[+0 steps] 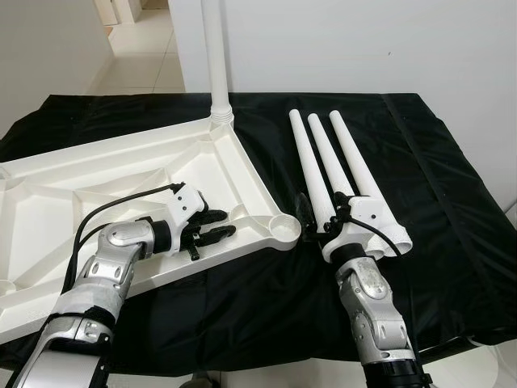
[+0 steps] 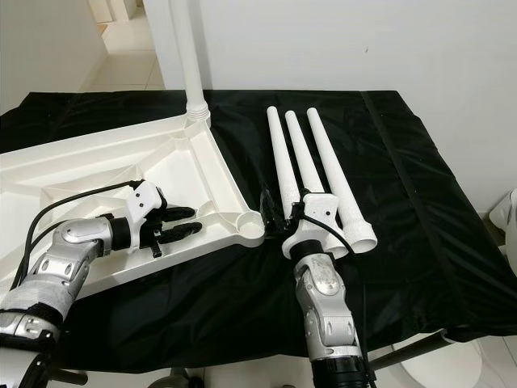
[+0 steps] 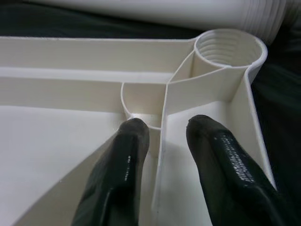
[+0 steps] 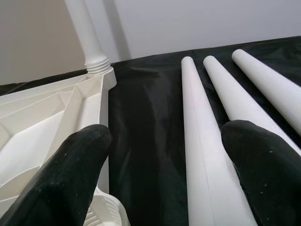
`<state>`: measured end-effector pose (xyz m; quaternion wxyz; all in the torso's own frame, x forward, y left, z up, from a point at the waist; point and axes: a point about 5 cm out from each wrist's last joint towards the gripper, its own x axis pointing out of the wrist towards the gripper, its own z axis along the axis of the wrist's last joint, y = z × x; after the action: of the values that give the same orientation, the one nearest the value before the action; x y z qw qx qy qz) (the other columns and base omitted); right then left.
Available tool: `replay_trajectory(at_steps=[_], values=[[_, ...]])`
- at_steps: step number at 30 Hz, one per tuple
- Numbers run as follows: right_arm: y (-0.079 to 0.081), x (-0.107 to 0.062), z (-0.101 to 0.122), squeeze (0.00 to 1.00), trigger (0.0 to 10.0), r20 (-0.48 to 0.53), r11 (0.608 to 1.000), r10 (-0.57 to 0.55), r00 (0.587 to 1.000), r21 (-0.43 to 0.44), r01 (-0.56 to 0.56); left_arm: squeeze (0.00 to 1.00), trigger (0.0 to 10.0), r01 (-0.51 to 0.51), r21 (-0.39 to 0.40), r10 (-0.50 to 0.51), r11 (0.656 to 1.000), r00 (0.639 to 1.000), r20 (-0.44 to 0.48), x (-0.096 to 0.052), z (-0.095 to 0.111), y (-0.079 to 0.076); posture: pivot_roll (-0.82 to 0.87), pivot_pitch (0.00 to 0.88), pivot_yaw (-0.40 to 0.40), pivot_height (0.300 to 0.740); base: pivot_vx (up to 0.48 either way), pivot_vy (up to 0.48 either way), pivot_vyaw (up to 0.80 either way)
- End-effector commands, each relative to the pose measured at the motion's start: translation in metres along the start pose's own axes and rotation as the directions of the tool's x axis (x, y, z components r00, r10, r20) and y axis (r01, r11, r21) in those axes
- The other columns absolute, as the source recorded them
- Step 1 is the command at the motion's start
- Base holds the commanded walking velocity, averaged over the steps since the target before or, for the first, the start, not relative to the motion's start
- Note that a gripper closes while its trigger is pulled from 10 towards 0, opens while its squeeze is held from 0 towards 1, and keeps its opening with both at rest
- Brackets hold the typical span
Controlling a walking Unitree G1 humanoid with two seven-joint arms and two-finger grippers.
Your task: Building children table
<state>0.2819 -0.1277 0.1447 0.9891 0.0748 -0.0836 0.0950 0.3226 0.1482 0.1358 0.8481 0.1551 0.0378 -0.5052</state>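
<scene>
Tabletop (image 1: 121, 162) rib straddled, left end effector (image 1: 216, 226) apart | right end effector (image 4: 164, 155) apart over 3 legs (image 1: 331, 162)

black cloth (image 1: 436, 202), white wall (image 1: 363, 40), tiled floor (image 1: 141, 56)

Right gripper (image 4: 162, 155): two black fingers (image 4: 70, 174) spread wide apart, nothing clasped. Between the fingers: black cloth (image 4: 141, 122) and the nearest white table leg (image 4: 200, 136), running away from the gripper. Beyond the other finger: two more white legs (image 4: 235, 94), side by side. Beside the first finger: upturned white tabletop (image 4: 42, 117), ribbed. Ahead, at its far corner: one fitted leg (image 4: 87, 33), upright.
</scene>
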Motion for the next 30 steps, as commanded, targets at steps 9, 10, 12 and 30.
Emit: replay_trajectory(at_steps=[9, 10, 12, 30], values=[[0.001, 0.005, 0.002, 0.00, 10.0, 0.011, 1.000, 0.010, 1.000, -0.028, -0.009, 0.00, 10.0, -0.137, -0.091, 0.145, 0.986, 0.985, 0.088, 0.005, 0.025, -0.004, 0.10, 0.024, 0.031, 0.740, 0.000, 0.000, 0.00], [-0.004, 0.009, 0.002, 0.00, 10.0, 0.000, 0.999, -0.019, 1.000, -0.051, 0.019, 0.00, 10.0, -0.149, -0.125, 0.162, 0.981, 0.981, 0.106, 0.009, 0.029, -0.008, 0.11, 0.015, 0.019, 0.740, 0.000, 0.000, 0.00], [-0.009, 0.012, 0.002, 0.00, 10.0, -0.015, 0.996, -0.055, 0.998, -0.075, 0.054, 0.00, 10.0, -0.161, -0.161, 0.180, 0.974, 0.977, 0.116, 0.012, 0.033, -0.012, 0.11, 0.015, 0.019, 0.740, 0.000, 0.000, 0.00], [-0.012, 0.036, 0.004, 0.00, 10.0, -0.210, 0.991, -0.115, 0.971, -0.096, 0.097, 0.00, 10.0, -0.105, -0.252, 0.159, 0.962, 0.966, 0.206, 0.034, 0.065, -0.054, 0.12, 0.000, -0.026, 0.740, 0.000, 0.000, 0.00]])
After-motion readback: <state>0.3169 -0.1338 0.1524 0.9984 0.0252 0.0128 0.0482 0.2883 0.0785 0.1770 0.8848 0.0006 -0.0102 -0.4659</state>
